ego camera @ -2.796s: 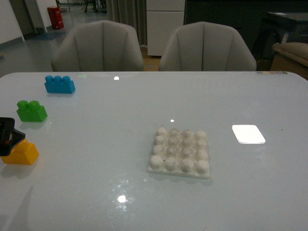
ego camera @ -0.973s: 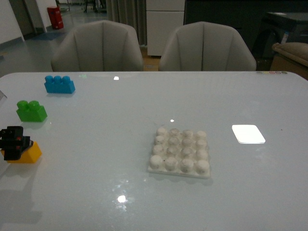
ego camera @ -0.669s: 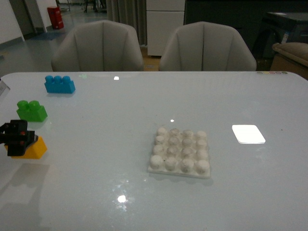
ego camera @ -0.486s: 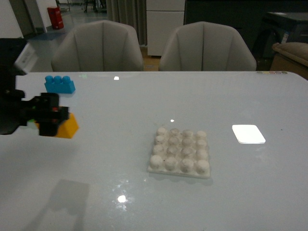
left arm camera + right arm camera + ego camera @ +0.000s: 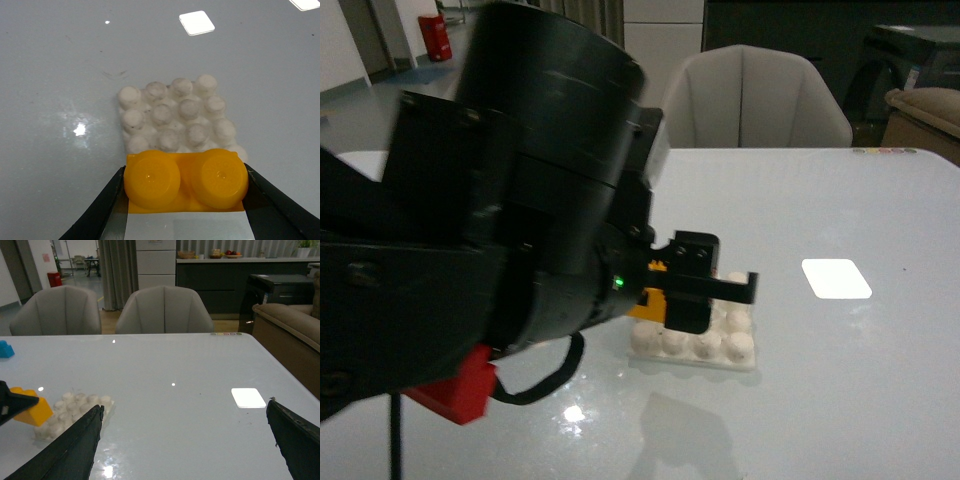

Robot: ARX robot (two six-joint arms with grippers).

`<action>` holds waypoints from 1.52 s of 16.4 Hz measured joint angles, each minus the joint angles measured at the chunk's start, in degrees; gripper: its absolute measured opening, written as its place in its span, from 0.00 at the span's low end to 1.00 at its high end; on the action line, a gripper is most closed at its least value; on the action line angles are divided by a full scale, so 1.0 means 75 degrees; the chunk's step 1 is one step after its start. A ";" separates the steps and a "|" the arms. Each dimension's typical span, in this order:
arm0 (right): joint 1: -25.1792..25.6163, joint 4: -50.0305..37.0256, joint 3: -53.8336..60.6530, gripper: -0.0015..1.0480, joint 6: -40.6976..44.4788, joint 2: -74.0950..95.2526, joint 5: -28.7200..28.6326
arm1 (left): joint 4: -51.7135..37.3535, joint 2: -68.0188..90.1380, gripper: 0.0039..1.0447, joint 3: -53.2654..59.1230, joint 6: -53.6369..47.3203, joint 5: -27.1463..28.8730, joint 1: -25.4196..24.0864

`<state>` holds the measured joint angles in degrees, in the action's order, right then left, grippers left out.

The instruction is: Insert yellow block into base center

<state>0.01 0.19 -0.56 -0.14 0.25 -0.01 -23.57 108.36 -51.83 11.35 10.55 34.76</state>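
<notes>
My left gripper (image 5: 185,172) is shut on the yellow block (image 5: 186,180), one black finger on each short side and its two studs facing the wrist camera. The white studded base (image 5: 175,115) lies just beyond the block, its nearest row partly covered. In the front view the left gripper (image 5: 692,290) holds the yellow block (image 5: 647,303) over the left part of the base (image 5: 720,347); I cannot tell whether they touch. The right wrist view shows the yellow block (image 5: 31,410) beside the base (image 5: 75,409). My right gripper (image 5: 185,440) is open above bare table.
My left arm (image 5: 490,230) fills the left half of the front view and hides the table behind it. A bright patch of light (image 5: 836,278) lies right of the base. A blue brick (image 5: 5,348) sits at the far left. Two grey chairs (image 5: 160,310) stand behind the table.
My left arm has lifted the yellow block from the table's left side and swung it right to the base. The arm now blocks the green and blue bricks in the front view.
</notes>
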 joint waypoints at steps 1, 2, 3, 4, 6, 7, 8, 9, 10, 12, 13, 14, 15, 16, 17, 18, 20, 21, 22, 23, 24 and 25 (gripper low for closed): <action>0.0000 0.0000 0.0000 0.94 0.0000 0.0000 0.0000 | 0.0047 0.0236 0.55 -0.0172 0.0102 0.0134 0.0163; 0.0000 0.0000 0.0000 0.94 0.0000 0.0000 0.0000 | 0.0093 0.0493 0.55 -0.0364 0.0219 0.0318 0.0312; 0.0000 0.0000 0.0000 0.94 0.0000 0.0000 0.0000 | 0.0140 0.0729 0.55 -0.0583 0.0326 0.0458 0.0434; 0.0000 0.0000 0.0000 0.94 0.0000 0.0000 0.0000 | 0.0166 0.0909 0.55 -0.0784 0.0440 0.0562 0.0481; 0.0000 0.0000 0.0000 0.94 0.0000 0.0000 0.0000 | 0.0233 0.1300 0.55 -0.1297 0.0551 0.0839 0.0539; 0.0000 0.0000 0.0000 0.94 0.0000 0.0000 0.0000 | 0.0245 0.1472 0.55 -0.1475 0.0580 0.0933 0.0557; 0.0000 0.0000 0.0000 0.94 0.0000 0.0000 0.0000 | 0.0297 0.1658 0.55 -0.1652 0.0606 0.0988 0.0577; 0.0000 0.0000 0.0000 0.94 0.0000 0.0000 0.0000 | 0.0344 0.1827 0.55 -0.1836 0.0606 0.1035 0.0589; 0.0000 0.0000 0.0000 0.94 0.0000 0.0000 0.0000 | 0.0414 0.1935 0.55 -0.1953 0.0606 0.1105 0.0586; 0.0000 0.0000 0.0000 0.94 0.0000 0.0000 0.0000 | 0.0423 0.2110 0.55 -0.2124 0.0606 0.1189 0.0560; 0.0000 0.0000 0.0000 0.94 0.0000 0.0000 0.0000 | 0.0431 0.2157 0.55 -0.2168 0.0606 0.1189 0.0560; 0.0000 0.0000 0.0000 0.94 0.0000 0.0000 0.0000 | 0.0490 0.2200 0.55 -0.2221 0.0624 0.1198 0.0560; 0.0000 0.0000 0.0000 0.94 0.0000 0.0000 0.0000 | 0.0425 0.2291 0.55 -0.2238 0.0624 0.1218 0.0560; 0.0000 0.0000 0.0000 0.94 0.0000 0.0000 0.0000 | 0.0315 0.2381 0.55 -0.2270 0.0621 0.1244 0.0565; 0.0000 0.0000 0.0000 0.94 0.0000 0.0000 0.0000 | 0.0303 0.2404 0.55 -0.2294 0.0615 0.1253 0.0565; 0.0000 0.0000 0.0000 0.94 0.0000 0.0000 0.0000 | 0.0312 0.2428 0.55 -0.2317 0.0615 0.1265 0.0565; 0.0000 0.0000 0.0000 0.94 0.0000 0.0000 0.0000 | 0.0323 0.2463 0.55 -0.2346 0.0603 0.1271 0.0565; 0.0000 0.0000 0.0000 0.94 0.0000 0.0000 0.0000 | 0.0321 0.2471 0.55 -0.2349 0.0597 0.1276 0.0565; 0.0000 0.0000 0.0000 0.94 0.0000 0.0000 0.0000 | 0.0312 0.2492 0.55 -0.2361 0.0577 0.1291 0.0565; 0.0000 0.0000 0.0000 0.94 0.0000 0.0000 0.0000 | 0.0318 0.2498 0.55 -0.2366 0.0568 0.1297 0.0565; 0.0000 0.0000 0.0000 0.94 0.0000 0.0000 0.0000 | 0.0341 0.2506 0.55 -0.2378 0.0557 0.1297 0.0565; 0.0000 0.0000 0.0000 0.94 0.0000 0.0000 0.0000 | 0.0347 0.2506 0.55 -0.2393 0.0533 0.1309 0.0565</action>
<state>0.01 0.19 -0.56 -0.14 0.25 -0.01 -20.97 127.15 -69.78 15.35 20.36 39.00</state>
